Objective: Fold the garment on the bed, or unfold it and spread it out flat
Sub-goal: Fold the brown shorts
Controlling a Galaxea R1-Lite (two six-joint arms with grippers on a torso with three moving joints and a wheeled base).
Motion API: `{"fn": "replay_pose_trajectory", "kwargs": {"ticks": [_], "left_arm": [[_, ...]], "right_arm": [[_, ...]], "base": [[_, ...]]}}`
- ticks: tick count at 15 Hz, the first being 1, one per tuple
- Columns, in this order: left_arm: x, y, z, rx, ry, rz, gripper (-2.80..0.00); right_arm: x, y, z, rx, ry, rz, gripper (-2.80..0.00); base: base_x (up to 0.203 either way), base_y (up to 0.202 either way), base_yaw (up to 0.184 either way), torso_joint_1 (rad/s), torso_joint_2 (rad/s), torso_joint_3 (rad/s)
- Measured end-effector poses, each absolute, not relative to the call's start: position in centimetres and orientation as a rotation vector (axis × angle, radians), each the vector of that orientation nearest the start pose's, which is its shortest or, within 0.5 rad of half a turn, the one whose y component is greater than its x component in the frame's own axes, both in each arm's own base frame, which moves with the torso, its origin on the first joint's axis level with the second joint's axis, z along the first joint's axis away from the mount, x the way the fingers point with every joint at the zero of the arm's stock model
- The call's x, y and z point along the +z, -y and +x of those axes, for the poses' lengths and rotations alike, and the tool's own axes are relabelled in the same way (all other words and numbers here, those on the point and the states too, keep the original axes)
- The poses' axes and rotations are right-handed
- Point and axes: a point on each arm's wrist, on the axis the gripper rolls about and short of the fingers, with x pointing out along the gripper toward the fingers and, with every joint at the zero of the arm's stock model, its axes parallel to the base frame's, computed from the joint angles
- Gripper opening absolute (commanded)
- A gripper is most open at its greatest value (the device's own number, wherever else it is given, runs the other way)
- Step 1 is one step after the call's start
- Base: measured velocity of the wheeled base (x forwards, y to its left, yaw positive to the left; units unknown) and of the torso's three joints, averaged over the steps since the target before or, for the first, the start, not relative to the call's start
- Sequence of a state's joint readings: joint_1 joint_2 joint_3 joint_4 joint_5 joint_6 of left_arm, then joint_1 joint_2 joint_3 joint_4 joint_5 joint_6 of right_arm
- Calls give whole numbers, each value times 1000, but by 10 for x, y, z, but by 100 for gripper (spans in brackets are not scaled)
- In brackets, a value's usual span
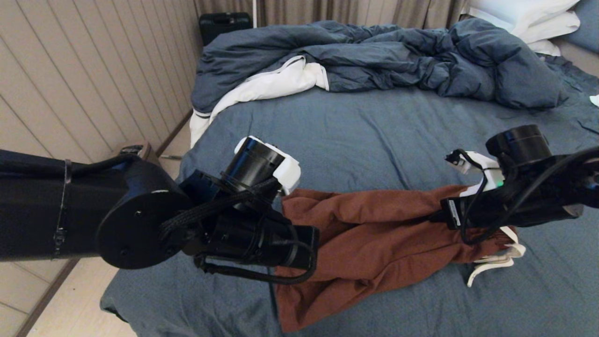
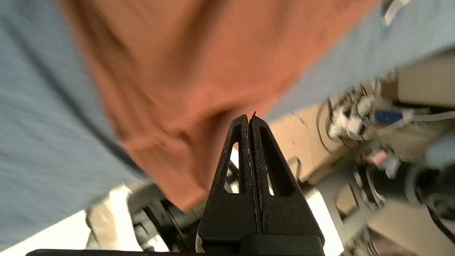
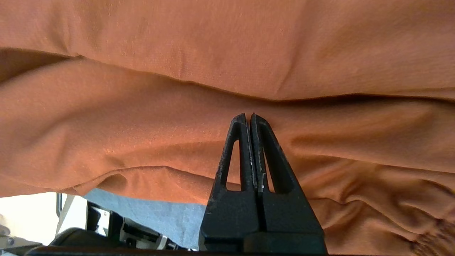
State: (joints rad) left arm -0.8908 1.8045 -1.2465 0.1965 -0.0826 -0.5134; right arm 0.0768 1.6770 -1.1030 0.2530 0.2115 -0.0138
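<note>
- Shorts (image 1: 374, 243) lie bunched across the near part of the bed (image 1: 374, 131), with one leg reaching its near edge and the white drawstring (image 1: 496, 262) at the robot's right.
- Open sheet stretches beyond them up to the rumpled duvet (image 1: 398, 61).
- Left gripper (image 2: 249, 119) shows pressed-together fingers at the garment's hem; what they hold, cannot tell.
- Right gripper (image 3: 248, 117) is likewise closed against folds; the head view hides only the left one's tips.

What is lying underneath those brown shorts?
Under the shorts lies the bed, its slate-blue sheet showing all around them. A white drawstring pokes out near the right gripper. What the fabric covers cannot be seen.
</note>
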Motion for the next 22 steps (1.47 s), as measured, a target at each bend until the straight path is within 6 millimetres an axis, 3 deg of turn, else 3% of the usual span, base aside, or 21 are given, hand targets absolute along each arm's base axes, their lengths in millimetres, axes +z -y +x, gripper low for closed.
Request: {"fn": "replay_pose_trajectory", "kwargs": {"ticks": [4,8,16,22], "left_arm": [[186,278,182,-759,-983,-144,-280],[180,295,158,-817,-1023,-113,-280],[172,304,160,-812,-1025,-92,-280],[174,296,179,-763,-994,-129,-280]], "right_arm": [[181,-31,293,288,-860,40,-280],[176,-40,319,302,-848,40,-280],[186,-65,375,274,-760,56,-280],[196,-84,406,190,-686,191,-280]], "base": [[0,0,0,0,0,0],[0,0,0,0,0,0],[0,0,0,0,0,0],[0,0,0,0,0,0]]}}
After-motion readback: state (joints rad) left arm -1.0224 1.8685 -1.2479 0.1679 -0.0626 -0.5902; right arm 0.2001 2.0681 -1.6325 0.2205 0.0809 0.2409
